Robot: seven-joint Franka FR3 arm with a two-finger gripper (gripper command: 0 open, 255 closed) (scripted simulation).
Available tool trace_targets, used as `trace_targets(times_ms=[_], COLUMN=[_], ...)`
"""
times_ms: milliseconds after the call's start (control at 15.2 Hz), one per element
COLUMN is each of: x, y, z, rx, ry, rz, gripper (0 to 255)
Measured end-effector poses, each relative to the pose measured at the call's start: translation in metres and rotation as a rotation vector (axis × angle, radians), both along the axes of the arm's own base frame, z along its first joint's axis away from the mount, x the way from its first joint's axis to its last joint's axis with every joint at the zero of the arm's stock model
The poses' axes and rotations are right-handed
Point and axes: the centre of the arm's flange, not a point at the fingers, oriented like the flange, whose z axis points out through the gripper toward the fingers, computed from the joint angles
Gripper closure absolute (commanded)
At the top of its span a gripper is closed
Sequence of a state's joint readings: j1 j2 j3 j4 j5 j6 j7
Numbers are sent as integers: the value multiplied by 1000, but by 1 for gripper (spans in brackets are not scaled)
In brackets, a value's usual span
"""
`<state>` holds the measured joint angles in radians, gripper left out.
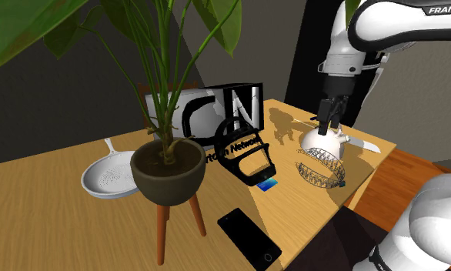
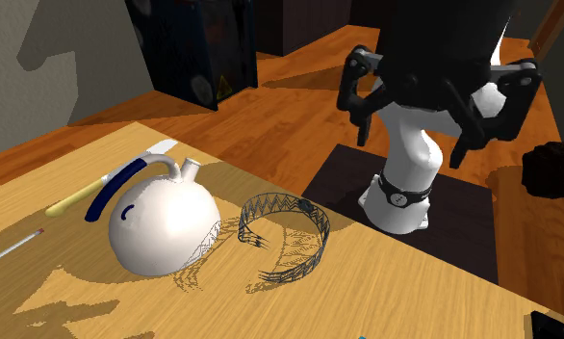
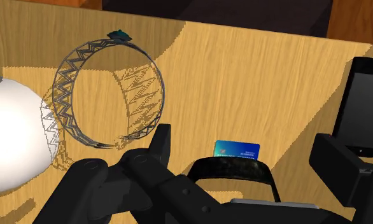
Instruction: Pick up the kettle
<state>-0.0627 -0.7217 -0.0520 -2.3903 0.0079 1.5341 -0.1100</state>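
Note:
The kettle (image 1: 324,143) is a round white pot with a dark blue handle (image 2: 116,183) and a short spout. It stands on the wooden table (image 1: 55,223) near the corner closest to the stand. In the second exterior view the kettle (image 2: 162,223) is at the left, and part of the kettle (image 3: 7,143) also appears in the wrist view. My black gripper (image 1: 329,125) hangs above the table by the kettle, apart from it. In the second exterior view the gripper (image 2: 410,144) is higher than the kettle and to its right. The fingers (image 3: 160,137) stand apart, open, with nothing between them.
A wire-mesh ring (image 2: 285,236) lies right beside the kettle. A yellow-handled knife (image 2: 78,197) lies behind it. Further along the table are a blue card (image 3: 237,150), a black phone (image 1: 248,237), a black strap-like object (image 1: 247,158), a potted plant (image 1: 168,173), a white pan (image 1: 108,175) and a lettered box (image 1: 216,112).

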Motion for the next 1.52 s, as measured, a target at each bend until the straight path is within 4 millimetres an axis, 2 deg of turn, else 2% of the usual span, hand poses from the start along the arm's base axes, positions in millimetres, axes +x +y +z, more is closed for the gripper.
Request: trace_targets(times_ms=[198, 726, 858, 1122, 1518], x=[9, 31, 31, 46, 50], y=[-36, -138, -164, -213, -289], z=[-15, -37, -45, -58, -77], rx=[-5, -18, -21, -28, -37], ry=[11, 41, 49, 64, 86], rz=[-12, -43, -51, -66, -90], gripper=[0, 0, 0, 0, 0])
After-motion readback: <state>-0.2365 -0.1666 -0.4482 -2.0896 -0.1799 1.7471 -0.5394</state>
